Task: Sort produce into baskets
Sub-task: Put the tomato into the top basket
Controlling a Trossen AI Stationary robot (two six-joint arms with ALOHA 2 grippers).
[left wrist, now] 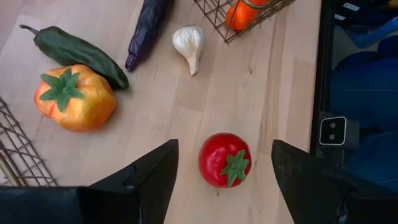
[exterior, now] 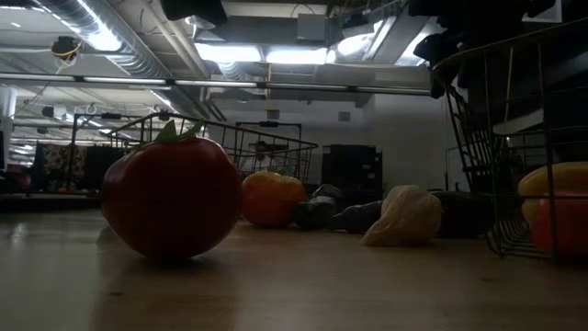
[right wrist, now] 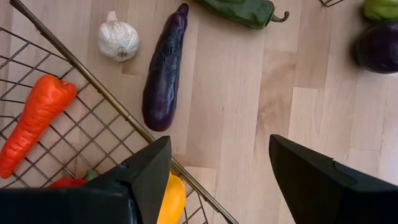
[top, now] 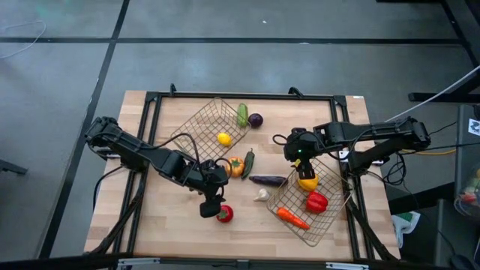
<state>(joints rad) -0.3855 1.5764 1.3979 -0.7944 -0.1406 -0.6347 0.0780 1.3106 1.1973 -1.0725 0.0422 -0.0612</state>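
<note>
High view first: I am looking at the wooden table (top: 180,225) with two wire baskets, and I am using the tomato (top: 224,214) near the front edge as my landmark. My left gripper (top: 211,208) is hovering just beside the tomato, touching nothing. Behind the tomato, the orange pepper (top: 235,166) and a dark green pepper (top: 248,163) are lying side by side, with the aubergine (top: 268,180) and garlic (top: 262,195) off toward the right arm's side. The far basket (top: 212,126) is sitting well behind the tomato, holding a lemon (top: 223,139), with a cucumber (top: 242,114) and purple onion (top: 255,120) at its far corner. The near basket (top: 330,217) is lying to the right-arm side of the tomato, holding a yellow pepper (top: 307,182), a red pepper (top: 316,202) and a carrot (top: 292,218); my right gripper (top: 298,154) is hanging over its far corner. Low view: the tomato is sitting on the wood closest to the camera, with the orange pepper and garlic behind it. Left wrist view: I am seeing the fingers (left wrist: 152,180) standing apart on either side of the tomato, not touching it. Right wrist view: the fingers (right wrist: 146,177) are spread wide and empty above the near basket's rim, the aubergine lying just outside it.
</note>
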